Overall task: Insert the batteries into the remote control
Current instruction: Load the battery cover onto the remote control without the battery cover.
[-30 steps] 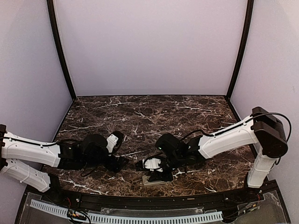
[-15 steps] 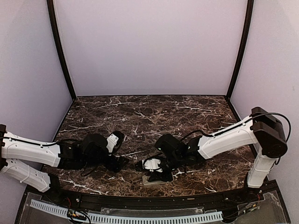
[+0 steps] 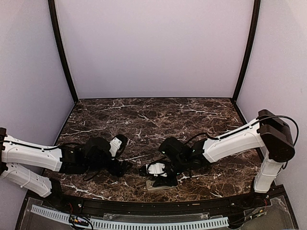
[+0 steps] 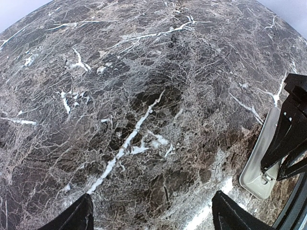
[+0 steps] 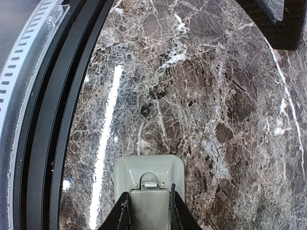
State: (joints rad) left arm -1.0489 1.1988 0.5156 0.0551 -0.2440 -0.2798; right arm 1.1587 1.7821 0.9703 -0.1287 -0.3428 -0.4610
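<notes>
The remote control (image 5: pixel 148 177) lies back-up near the table's front edge, greyish-beige, with its battery cover (image 5: pixel 149 206) in place. It also shows in the top view (image 3: pixel 154 184) and the left wrist view (image 4: pixel 259 160). My right gripper (image 5: pixel 148 206) is down on it, jaws narrow, one finger against each side of the cover. My left gripper (image 4: pixel 153 218) is open wide and empty, low over bare marble to the remote's left; in the top view it (image 3: pixel 122 167) rests near the table. No batteries show in any view.
The black front rail (image 5: pixel 57 120) and the perforated white strip (image 5: pixel 24 62) run close beside the remote. The booth's purple walls (image 3: pixel 153 48) close off the back and both sides.
</notes>
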